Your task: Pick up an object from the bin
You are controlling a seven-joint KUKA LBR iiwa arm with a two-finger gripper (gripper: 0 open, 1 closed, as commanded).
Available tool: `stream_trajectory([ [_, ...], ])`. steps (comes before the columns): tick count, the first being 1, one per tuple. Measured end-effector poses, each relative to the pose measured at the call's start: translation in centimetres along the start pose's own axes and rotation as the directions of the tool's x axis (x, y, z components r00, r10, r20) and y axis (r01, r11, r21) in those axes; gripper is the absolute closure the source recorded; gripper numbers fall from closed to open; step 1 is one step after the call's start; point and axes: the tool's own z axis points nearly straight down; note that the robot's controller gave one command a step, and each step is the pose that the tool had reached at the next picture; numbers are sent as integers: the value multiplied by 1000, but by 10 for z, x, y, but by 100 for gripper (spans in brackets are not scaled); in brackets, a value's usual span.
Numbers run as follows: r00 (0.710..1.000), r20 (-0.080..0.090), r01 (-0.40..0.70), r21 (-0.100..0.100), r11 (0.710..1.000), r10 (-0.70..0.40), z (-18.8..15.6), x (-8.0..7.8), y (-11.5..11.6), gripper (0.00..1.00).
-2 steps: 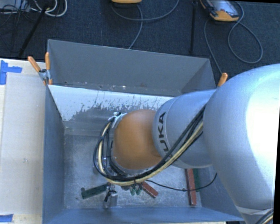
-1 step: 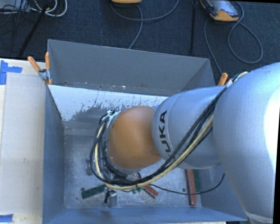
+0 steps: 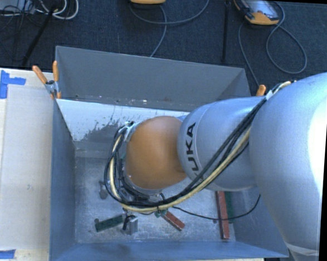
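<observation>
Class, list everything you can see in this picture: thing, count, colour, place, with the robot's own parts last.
bin: one, grey, middle of the view.
bar: one, dark green, floor, front left.
grey piece: one, just right of the bar; kind unclear.
short stick: one, red-brown, floor, front middle.
long stick: one, red-brown, floor, right side.
arm: one, silver-grey, reaching in from the right.
cover: one, orange, on the wrist.
cables: several, black and yellowish, along the arm.
end effector: one, dark, under the cover.
</observation>
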Motion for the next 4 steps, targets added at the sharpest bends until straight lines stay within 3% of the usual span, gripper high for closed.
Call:
stream_trajectory([
  [1, 999, 2, 44, 1, 999, -44, 30, 22, 0, 0],
  [2, 999, 4, 38, 0, 999, -38, 30, 21, -1, 0],
  [3, 999, -1, 37, -1, 999, -37, 30, 22, 0, 100],
  [4, 1000, -1, 31, -1, 1000, -31, 21, 21, 0, 100],
])
